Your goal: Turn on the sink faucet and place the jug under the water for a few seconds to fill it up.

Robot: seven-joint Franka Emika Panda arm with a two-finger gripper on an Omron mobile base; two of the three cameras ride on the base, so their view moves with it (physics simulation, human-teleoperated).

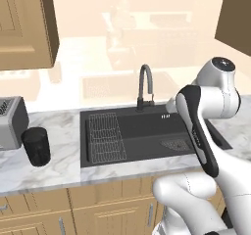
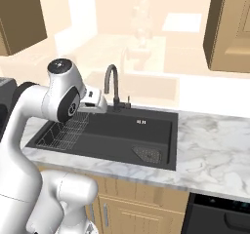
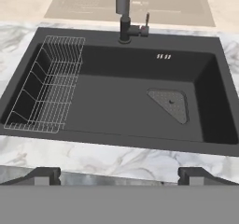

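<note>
The dark gooseneck sink faucet (image 1: 145, 86) (image 2: 113, 84) (image 3: 123, 13) stands behind the black sink (image 1: 147, 136) (image 2: 117, 130) (image 3: 116, 101), its small side lever (image 3: 146, 20) upright on the right of its base. No water runs from it. The black jug (image 1: 37, 146) sits upright on the marble counter left of the sink, beside the toaster. My gripper (image 3: 119, 176) hangs over the sink's near edge, facing the faucet, open and holding nothing. A wire rack (image 3: 51, 85) lines the basin's left side, and a drain grate (image 3: 170, 104) lies at the right.
A silver toaster (image 1: 10, 121) stands at the far left of the counter. Upper cabinets (image 1: 27, 23) (image 2: 229, 28) hang on both sides. Marble counter (image 2: 215, 150) stretches right of the sink, with a dark appliance (image 2: 219, 213) under it.
</note>
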